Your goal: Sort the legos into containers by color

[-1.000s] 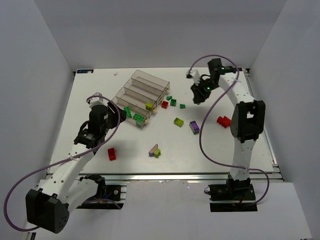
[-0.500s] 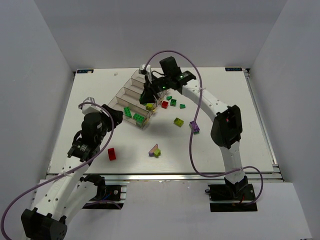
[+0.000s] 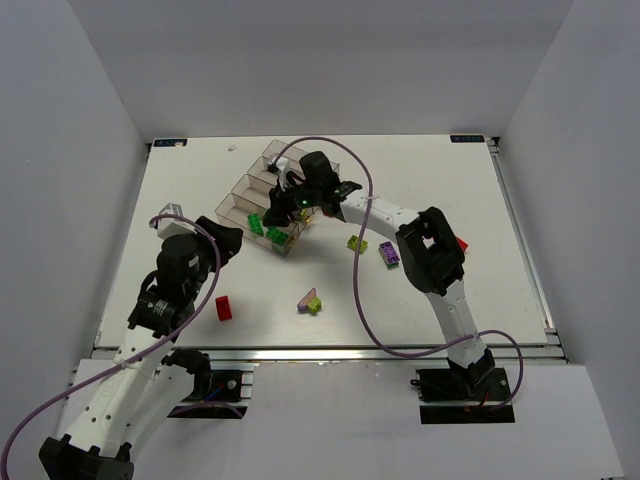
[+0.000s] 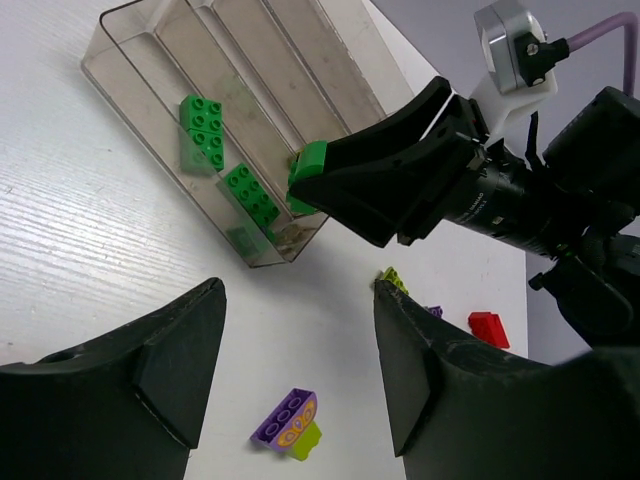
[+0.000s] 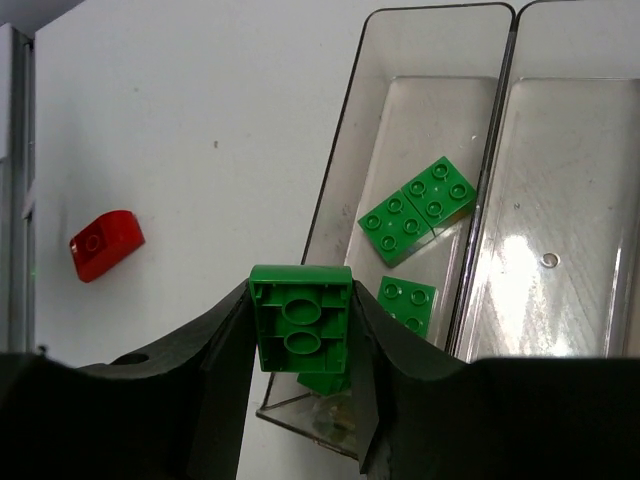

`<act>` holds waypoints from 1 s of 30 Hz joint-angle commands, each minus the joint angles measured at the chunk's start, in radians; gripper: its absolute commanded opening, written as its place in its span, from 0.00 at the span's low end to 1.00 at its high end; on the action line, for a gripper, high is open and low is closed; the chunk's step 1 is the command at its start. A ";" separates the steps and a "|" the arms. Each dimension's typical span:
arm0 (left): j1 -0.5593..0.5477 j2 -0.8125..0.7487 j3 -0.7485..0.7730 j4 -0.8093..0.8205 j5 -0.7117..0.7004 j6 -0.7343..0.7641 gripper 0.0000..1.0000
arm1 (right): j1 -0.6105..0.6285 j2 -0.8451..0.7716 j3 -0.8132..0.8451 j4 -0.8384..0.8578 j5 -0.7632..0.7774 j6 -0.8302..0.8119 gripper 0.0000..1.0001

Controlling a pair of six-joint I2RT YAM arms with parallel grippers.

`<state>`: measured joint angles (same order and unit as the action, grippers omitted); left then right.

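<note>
My right gripper [image 5: 300,330] is shut on a dark green brick [image 5: 300,325], its hollow underside facing the camera. It hangs over the near end of the lowest bin of the clear stepped containers [image 5: 340,130]. That bin holds green bricks [image 5: 417,210] lying flat. From above, the right gripper [image 3: 280,208] is at the tray's [image 3: 300,160] front corner. My left gripper [image 4: 300,370] is open and empty above the table, near a joined purple and lime brick [image 4: 287,425]. The left wrist view shows the held green brick [image 4: 312,165] by the bin's end.
Loose on the table lie a red brick [image 3: 223,307] at the near left, a lime brick [image 3: 357,243], a purple brick [image 3: 388,253] and a red brick [image 3: 459,243] partly behind the right arm. The right arm stretches across the table's middle.
The right arm swung from the far right across to the lowest bin. The left arm barely moved, its jaws staying open.
</note>
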<state>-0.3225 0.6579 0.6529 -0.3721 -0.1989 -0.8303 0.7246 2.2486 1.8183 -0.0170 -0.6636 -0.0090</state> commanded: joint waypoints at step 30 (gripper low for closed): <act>0.005 0.086 -0.081 0.182 0.104 -0.043 0.42 | -0.260 -0.343 -0.184 -0.669 0.243 -0.405 0.27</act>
<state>-0.3225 0.7277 0.5701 -0.2516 -0.1196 -0.8761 0.5014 1.9907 1.7351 -0.5095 -0.5392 -0.3542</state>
